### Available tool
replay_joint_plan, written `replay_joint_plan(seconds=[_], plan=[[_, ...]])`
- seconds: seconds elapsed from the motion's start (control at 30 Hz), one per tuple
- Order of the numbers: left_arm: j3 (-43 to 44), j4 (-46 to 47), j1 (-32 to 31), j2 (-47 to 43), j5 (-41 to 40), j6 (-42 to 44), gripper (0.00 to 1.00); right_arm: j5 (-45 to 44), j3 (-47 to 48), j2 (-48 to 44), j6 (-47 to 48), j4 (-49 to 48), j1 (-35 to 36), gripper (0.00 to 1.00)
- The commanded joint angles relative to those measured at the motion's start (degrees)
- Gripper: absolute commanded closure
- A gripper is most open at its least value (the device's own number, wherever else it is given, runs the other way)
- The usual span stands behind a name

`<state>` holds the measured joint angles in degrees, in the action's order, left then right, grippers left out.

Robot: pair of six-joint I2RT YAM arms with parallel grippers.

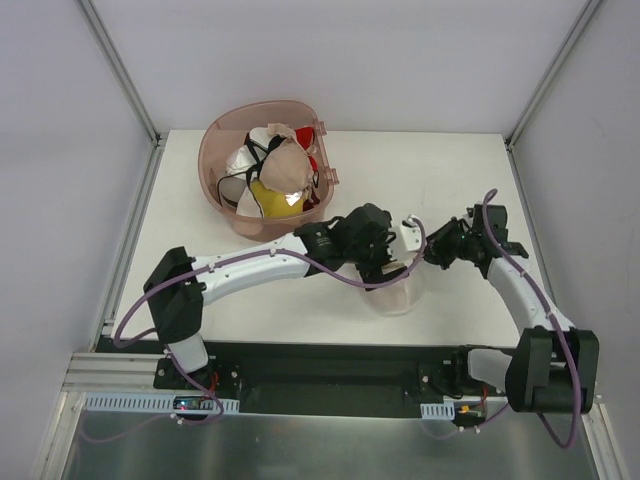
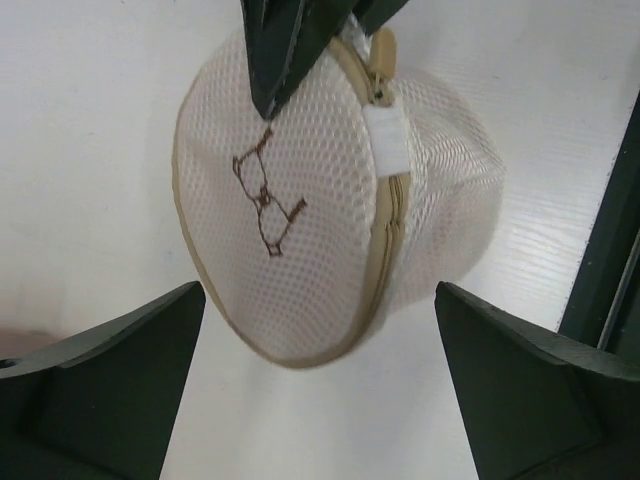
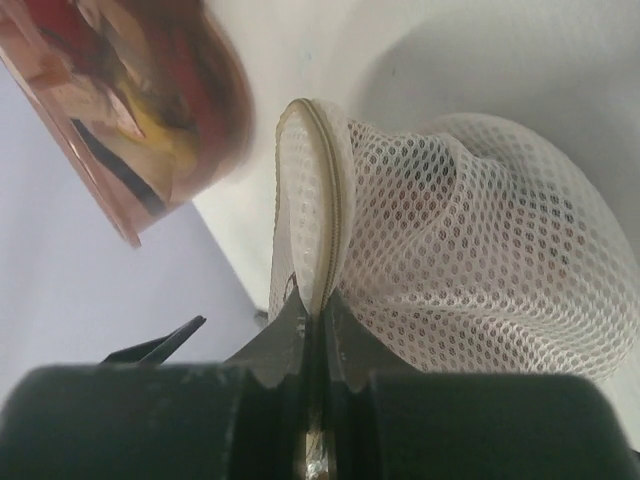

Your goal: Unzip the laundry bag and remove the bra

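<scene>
The laundry bag (image 2: 300, 230) is a white mesh clamshell pouch with a tan zip round its rim and a small brown embroidered figure on its side. It hangs just above the table. My right gripper (image 3: 315, 312) is shut on the zipped rim at the bag's top edge, and its dark fingers (image 2: 285, 55) show in the left wrist view. My left gripper (image 2: 318, 300) stands open, one finger on each side of the bag's lower end, touching nothing. From above, the bag (image 1: 402, 293) sits below both grippers (image 1: 378, 262) (image 1: 428, 252). The zip looks closed. The bra is in the pink tub.
A pink plastic tub (image 1: 222, 150) stands at the back left of the white table (image 1: 450, 170), holding a beige bra, a yellow garment and other clothes. It is also seen as the tub (image 3: 215, 110) in the right wrist view. The table's dark front edge (image 2: 610, 250) lies near the bag.
</scene>
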<state>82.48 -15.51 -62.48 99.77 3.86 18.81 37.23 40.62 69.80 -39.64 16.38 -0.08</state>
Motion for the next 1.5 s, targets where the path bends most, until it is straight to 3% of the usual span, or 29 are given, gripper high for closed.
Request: replay_joint_plan(seconds=[0.0, 0.17, 0.3, 0.37, 0.63, 0.8, 1.13, 1.37, 1.47], plan=[[-1.44, 4.43, 0.43, -6.16, 0.09, -6.13, 0.01, -16.80, 5.96, -7.82, 2.11, 10.94, -0.01, 0.99], [-3.27, 9.95, 0.34, -7.30, 3.51, -13.96, 0.01, -21.23, 4.29, -12.75, -3.59, 12.88, 2.18, 0.99], [-6.36, 20.76, 0.25, -7.13, 10.98, -20.46, 0.09, -25.53, 3.41, -14.95, -5.62, 14.29, 4.38, 0.99], [-5.75, 21.48, 0.08, -5.64, 12.40, -21.61, 0.12, -25.89, 3.58, -15.22, -5.28, 14.99, 4.99, 0.98], [-6.19, 22.80, 0.34, -4.32, 16.26, -17.60, 0.14, -26.69, 3.50, -15.92, -2.65, 17.11, 5.35, 0.99], [-5.66, 17.88, 0.25, -3.00, 18.64, -13.97, 0.14, -24.93, 4.73, -14.96, -0.09, 17.63, 5.44, 0.98], [-5.49, 17.88, 0.08, 0.25, 15.66, -13.01, 0.24, -24.14, 5.08, -14.08, 1.49, 18.77, 6.58, 0.99], [-4.26, 17.88, 0.16, 2.19, 13.81, -13.27, 0.36, -24.75, 5.43, -15.39, 1.76, 20.09, 7.02, 0.99], [-3.64, 17.88, 0.08, 2.80, 12.76, -13.27, 0.60, -25.28, 5.43, -16.10, 2.11, 20.62, 7.19, 0.99]])
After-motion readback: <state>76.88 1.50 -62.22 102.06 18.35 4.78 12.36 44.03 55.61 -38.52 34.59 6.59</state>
